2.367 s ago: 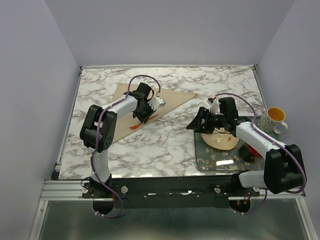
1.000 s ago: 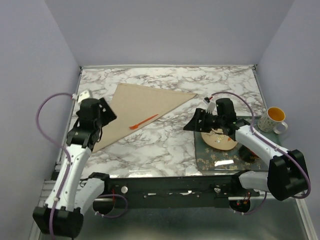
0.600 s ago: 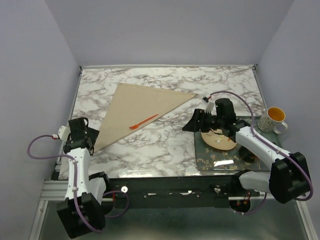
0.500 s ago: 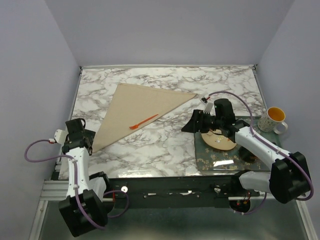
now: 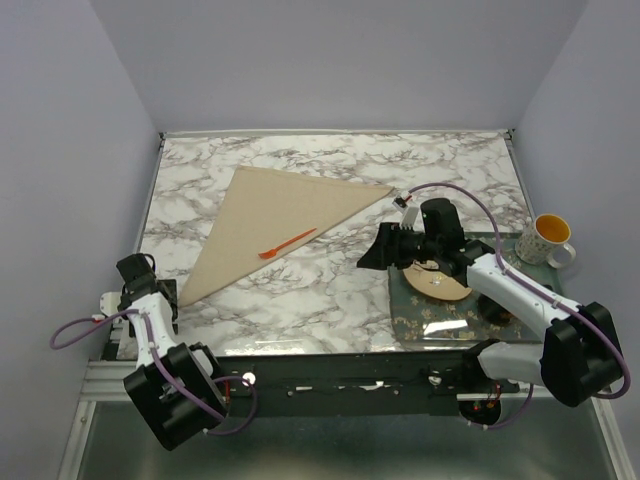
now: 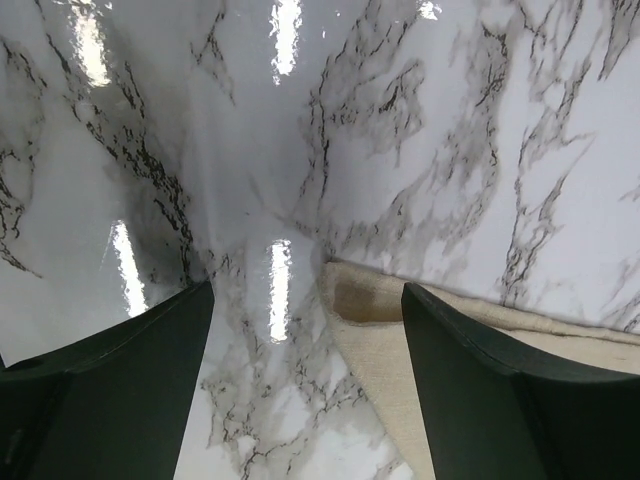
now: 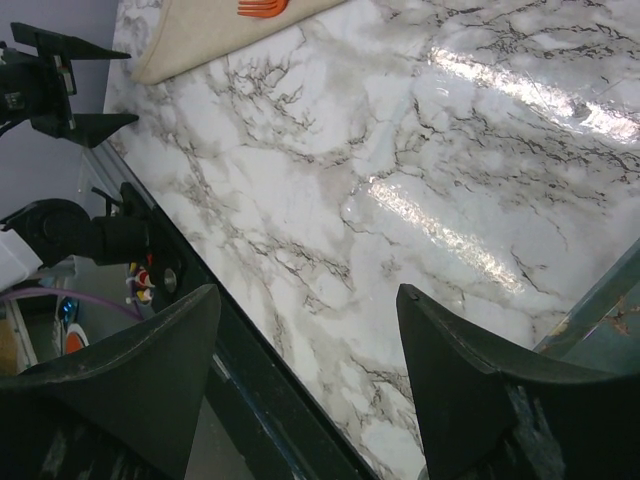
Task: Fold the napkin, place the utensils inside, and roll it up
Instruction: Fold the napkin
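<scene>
Table: a big white table (image 5: 330,290) with gray marble lines. Everything sits on it.
Napkin: the tan napkin (image 5: 270,215) lies flat on the left half of the table. It is folded into a triangle. One point is at the far left, one reaches to the right toward the middle, and one comes down to the near left side.
Mat: a dark green mat (image 5: 430,322) lies at the near right of the table.
Plate: a round tan plate (image 5: 447,287) sits on the mat. The right arm hides part of it.
Mug: a yellow and white mug (image 5: 550,237) stands upright at the right edge, on the far right corner of the mat.
Left gripper: the left gripper (image 6: 305,290) is low at the near left side of the table. Its two fingers are spread wide with nothing between them but bare table and the near point of the napkin. The near point of the napkin lies just by one finger.
Right gripper: the right gripper (image 5: 377,252) hangs over the table by the far left corner of the mat. Its fingers are spread wide and hold nothing.
Orange utensil: the thin orange utensil (image 5: 287,243) lies flat on the napkin, along its near right edge. It is well apart from both grippers.
</scene>
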{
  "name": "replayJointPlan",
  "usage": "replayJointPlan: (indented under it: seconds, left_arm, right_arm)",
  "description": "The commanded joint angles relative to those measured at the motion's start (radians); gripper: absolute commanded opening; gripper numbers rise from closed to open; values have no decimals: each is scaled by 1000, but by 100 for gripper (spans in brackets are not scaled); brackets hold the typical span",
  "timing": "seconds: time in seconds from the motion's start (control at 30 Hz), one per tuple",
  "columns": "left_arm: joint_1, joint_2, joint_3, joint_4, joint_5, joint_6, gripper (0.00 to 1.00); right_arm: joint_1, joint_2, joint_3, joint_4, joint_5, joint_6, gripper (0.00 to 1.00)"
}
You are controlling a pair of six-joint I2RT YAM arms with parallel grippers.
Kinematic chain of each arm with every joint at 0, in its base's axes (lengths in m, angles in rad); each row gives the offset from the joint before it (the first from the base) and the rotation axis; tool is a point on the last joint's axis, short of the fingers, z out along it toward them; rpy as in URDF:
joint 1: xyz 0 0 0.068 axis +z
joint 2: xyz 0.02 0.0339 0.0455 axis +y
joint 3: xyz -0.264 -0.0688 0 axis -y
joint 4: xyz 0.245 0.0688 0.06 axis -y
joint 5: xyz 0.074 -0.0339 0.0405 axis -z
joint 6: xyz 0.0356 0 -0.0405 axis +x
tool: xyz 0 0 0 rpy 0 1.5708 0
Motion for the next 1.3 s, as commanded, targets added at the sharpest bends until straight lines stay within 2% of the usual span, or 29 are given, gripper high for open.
replayJointPlan:
  seconds: [0.0, 0.2, 0.33, 0.5, 0.63, 0.77, 0.97, 1.07, 1.17, 1.2, 1.27]
  left_arm:
    - [12, 14, 14, 31, 42, 7, 85]
    - [10, 12, -31, 91, 68, 1, 85]
    - [12, 9, -77, 131, 82, -17, 79]
    - [12, -17, -86, 108, 59, -5, 77]
    - [12, -41, -52, 110, 54, 60, 84]
    - [-10, -63, 46, 53, -63, 226, 95]
    - [-37, -49, 196, -13, -151, 351, 96]
    - [-39, -86, 157, -22, -70, 316, 97]
    - [-45, -172, 65, -4, 8, 185, 91]
    - [-66, -184, 54, -4, 7, 173, 85]
    - [-99, -184, 57, 2, -39, 165, 81]
  right_arm:
    - [10, -1, 12, 1, 25, -20, 80]
    - [11, -2, 12, -3, 28, -20, 80]
    - [13, -2, 12, -4, 29, -20, 80]
    - [13, 2, 12, -4, 27, -17, 80]
    - [21, 10, 12, -4, 28, -21, 80]
    - [39, 39, 17, 2, 59, -38, 80]
    - [74, 82, 44, -19, 55, -81, 80]
    - [74, 97, 67, -68, 79, -99, 80]
    - [73, 108, 70, -94, 87, -98, 80]
    - [73, 116, 70, -99, 78, -95, 80]
    - [74, 123, 90, -148, 84, -101, 80]
